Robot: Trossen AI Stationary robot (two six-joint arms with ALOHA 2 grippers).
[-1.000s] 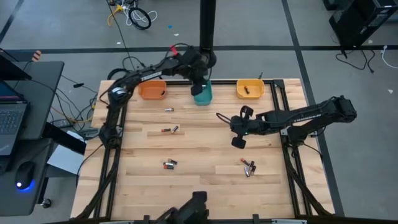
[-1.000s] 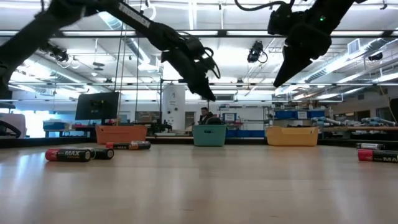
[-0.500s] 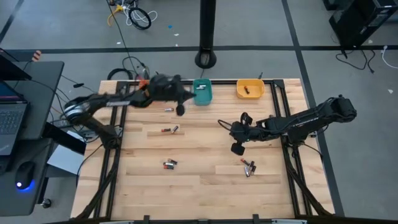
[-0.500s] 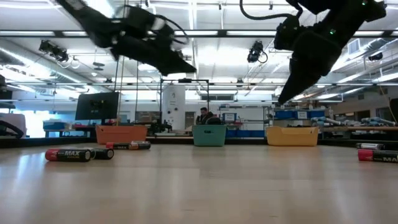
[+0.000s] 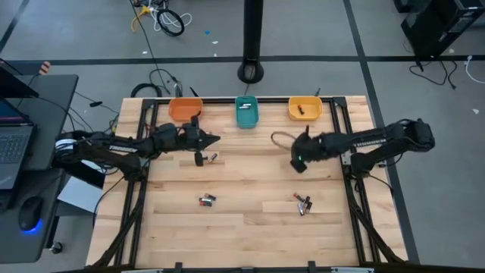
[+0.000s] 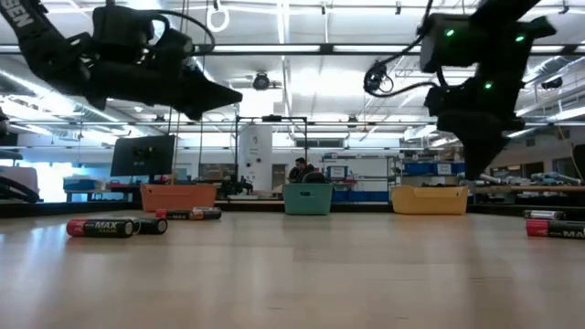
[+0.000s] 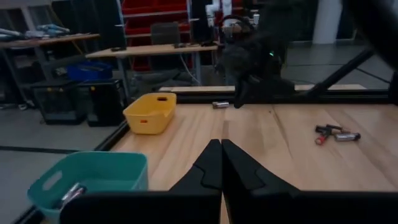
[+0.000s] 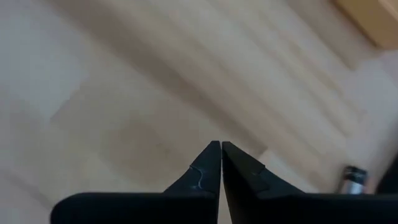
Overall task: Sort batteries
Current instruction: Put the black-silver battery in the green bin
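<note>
Wooden table (image 5: 242, 220) carries orange bin (image 5: 185, 111), teal bin (image 5: 246, 112), yellow bin (image 5: 305, 108) along far edge. Left gripper (image 5: 211, 139) hovers closed, empty, above batteries (image 5: 208, 158) mid-left. Right gripper (image 5: 297, 164) fingers together, empty, mid-right. More cells lie near front. Judgement: light, rigid, smooth cylinders, prone to roll; pinch mid-body across barrel.

Three bins stood along the tabletop's (image 5: 250, 227) 12 o'clock edge: one orange (image 5: 182, 112) at 11, one teal (image 5: 246, 121) at 12, one yellow (image 5: 314, 112) at 1. The teal bin held two batteries (image 5: 244, 107), and the yellow bin held one. Loose batteries lay in three spots: two at 7 o'clock (image 5: 206, 200), at least two at 4 o'clock (image 5: 303, 203), and at least one at 10 o'clock (image 5: 213, 158).
</note>
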